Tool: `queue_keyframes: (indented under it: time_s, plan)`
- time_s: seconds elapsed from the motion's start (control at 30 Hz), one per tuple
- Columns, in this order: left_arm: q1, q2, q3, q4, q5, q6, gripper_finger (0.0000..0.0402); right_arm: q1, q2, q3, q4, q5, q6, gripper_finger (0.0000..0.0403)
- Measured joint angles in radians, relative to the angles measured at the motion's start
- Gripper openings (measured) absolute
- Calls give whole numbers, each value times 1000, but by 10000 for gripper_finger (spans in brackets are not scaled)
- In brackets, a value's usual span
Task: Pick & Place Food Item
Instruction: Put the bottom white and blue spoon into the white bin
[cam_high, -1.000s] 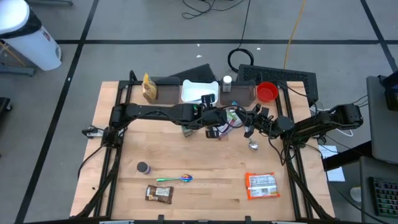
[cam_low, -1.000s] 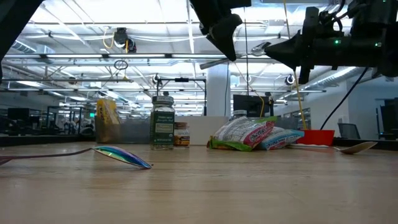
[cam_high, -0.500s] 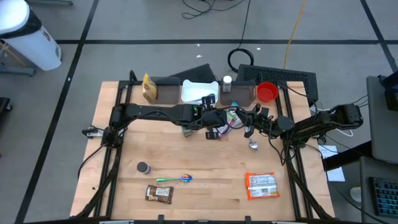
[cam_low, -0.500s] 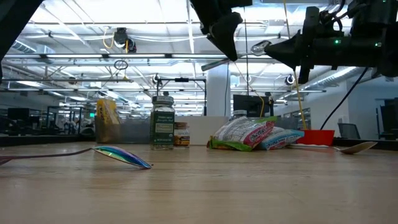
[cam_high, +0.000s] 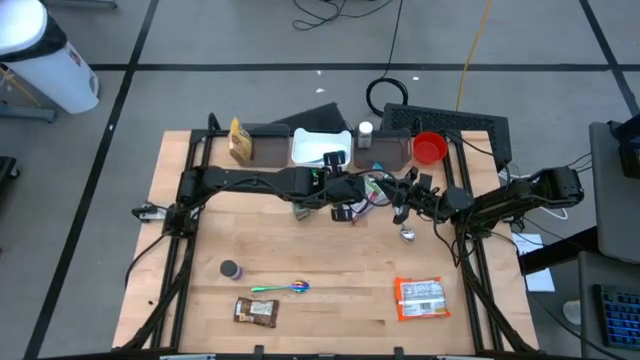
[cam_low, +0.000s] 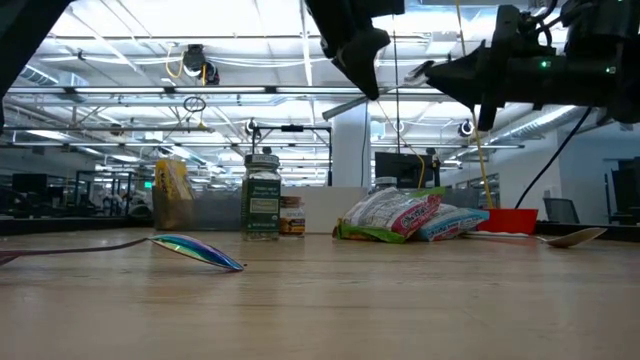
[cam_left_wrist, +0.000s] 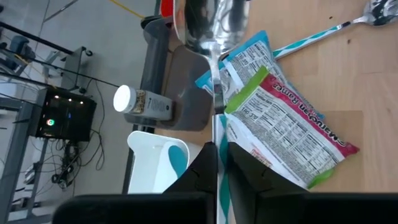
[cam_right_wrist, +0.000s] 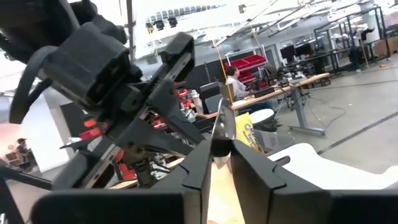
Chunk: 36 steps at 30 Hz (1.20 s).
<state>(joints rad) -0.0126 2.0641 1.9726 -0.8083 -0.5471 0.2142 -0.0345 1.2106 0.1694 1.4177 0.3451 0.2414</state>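
We judge no food picked yet: left gripper (cam_left_wrist: 217, 149) pinches a teal-handled spoon (cam_left_wrist: 210, 25) above the snack bags (cam_left_wrist: 286, 115) lying rear-centre on the table, right gripper (cam_right_wrist: 221, 148) meets its bowl, grip we cannot tell; next, one arm must free up and descend.

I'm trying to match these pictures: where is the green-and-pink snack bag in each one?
High view: snack bag mid-table, under the arms.
Low view: right of centre, lying flat.
Left wrist view: centre-right.
Right wrist view: not in it.
Shared landmark: white tray.
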Motion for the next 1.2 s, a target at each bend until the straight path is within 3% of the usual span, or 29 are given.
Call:
queue_keyframes:
  time_s: [0.5, 0.87, 1.0, 1.2]
  plan:
    - [60, 1, 0, -61, -32, 34, 12, 0, 0, 1, 31, -63, -71, 156]
    - [201, -9, 0, -134, -45, 138, 12, -12, 0, 1, -3, -57, -78, 166]
    - [298, -24, 9, -147, 60, 171, 12, -23, 0, 1, -30, -57, -73, 165]
    - [466, -63, 15, -159, 363, 179, 12, -31, 0, 0, -46, -57, -71, 163]
